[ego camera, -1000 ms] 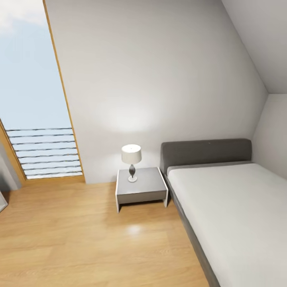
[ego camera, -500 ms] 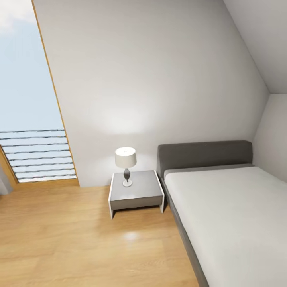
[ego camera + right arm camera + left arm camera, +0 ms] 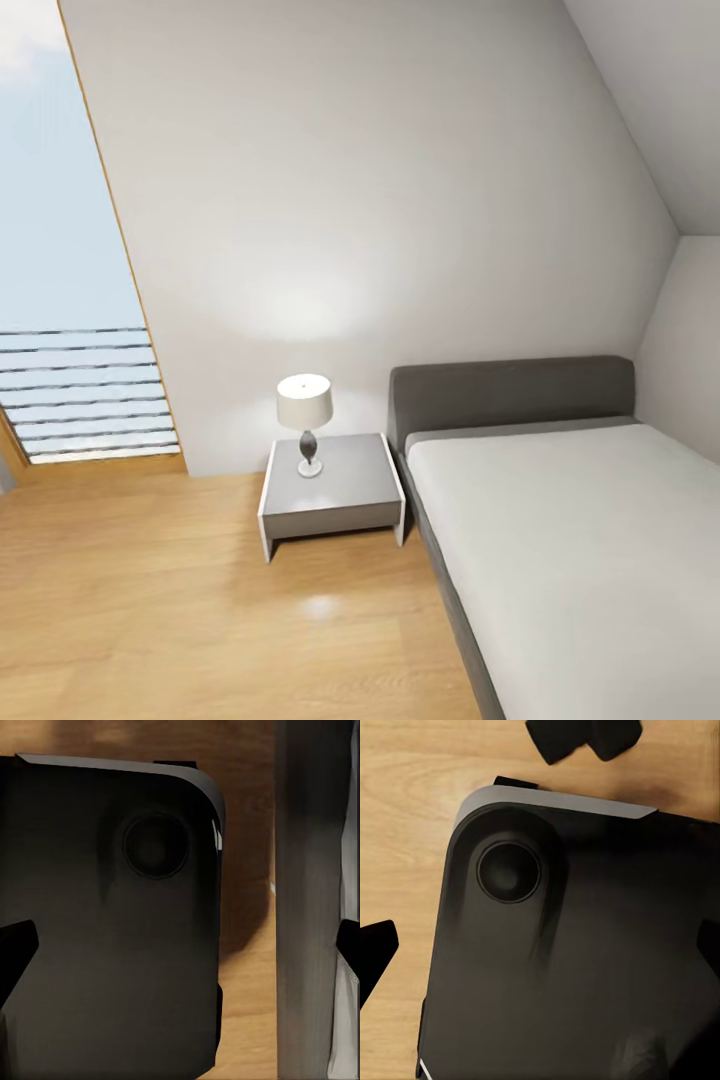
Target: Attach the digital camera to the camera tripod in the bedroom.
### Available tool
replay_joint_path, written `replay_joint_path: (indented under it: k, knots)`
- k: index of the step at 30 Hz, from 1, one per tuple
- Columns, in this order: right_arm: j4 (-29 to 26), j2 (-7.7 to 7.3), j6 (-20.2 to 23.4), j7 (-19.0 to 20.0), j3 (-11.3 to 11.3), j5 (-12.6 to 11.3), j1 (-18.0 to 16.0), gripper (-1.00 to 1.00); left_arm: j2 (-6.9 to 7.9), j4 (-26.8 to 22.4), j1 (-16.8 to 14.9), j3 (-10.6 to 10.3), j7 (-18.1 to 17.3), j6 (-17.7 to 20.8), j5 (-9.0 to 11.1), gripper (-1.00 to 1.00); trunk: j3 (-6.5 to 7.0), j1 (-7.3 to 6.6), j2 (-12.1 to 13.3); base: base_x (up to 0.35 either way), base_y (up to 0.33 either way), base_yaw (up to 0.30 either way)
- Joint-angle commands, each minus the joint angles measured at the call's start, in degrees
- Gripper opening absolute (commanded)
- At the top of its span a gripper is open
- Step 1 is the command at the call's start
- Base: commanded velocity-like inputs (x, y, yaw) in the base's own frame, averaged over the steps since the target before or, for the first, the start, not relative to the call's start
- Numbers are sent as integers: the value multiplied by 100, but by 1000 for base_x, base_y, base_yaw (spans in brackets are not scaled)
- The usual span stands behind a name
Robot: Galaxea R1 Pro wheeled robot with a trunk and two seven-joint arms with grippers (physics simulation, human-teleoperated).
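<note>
Head view: bedroom point(image 3: 380, 200) is seen w/ white walls and a sloped ceiling. Plank floor point(image 3: 150, 620) is laid out from 6 to 9 o'clock. Grey bed point(image 3: 560, 540) is set at 4 o'clock, its headboard against the wall. Nightstand point(image 3: 333, 490) is placed just beside the bed, near centre, w/ a lamp point(image 3: 305, 420) stood on it. Tall window point(image 3: 60, 300) is found at 9–10 o'clock. No camera or tripod is made out among these things.

Left wrist view: left gripper point(image 3: 540, 937) is shown w/ fingertips spread wide at the frame edges and nothing held between them. Beneath, the robot's dark base point(image 3: 577, 960) is seen over wood floor.

Right wrist view: right gripper point(image 3: 180, 945) is likewise spread apart and empty. Dark base is seen again, w/ a grey upright surface alongside, not identifiable.

Progress: task is judged barely begun. Room is reached, but the camera is still to be located and picked up, and the tripod found, before mounting.
</note>
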Motion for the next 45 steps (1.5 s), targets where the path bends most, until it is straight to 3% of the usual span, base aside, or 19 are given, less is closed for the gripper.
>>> replay_joint_path:
  k: [1, 28, 45]
  knots:
    - [9, 0, -30, -1, 3, -1, -3, 100, -1, -5, 2, 5, 2, -10, 29, 100, -3, 1, -2, 39, -25, 0]
    - [9, 0, -39, -1, 3, -6, -3, 100, -6, -5, 2, 5, 2, -10, 29, 100, -3, 1, -2, 3, -3, 0]
    - [9, 0, -39, -1, 3, -6, -3, 100, -10, -5, 2, 5, 2, -10, 29, 100, -3, 1, -2, -130, 0, 0]
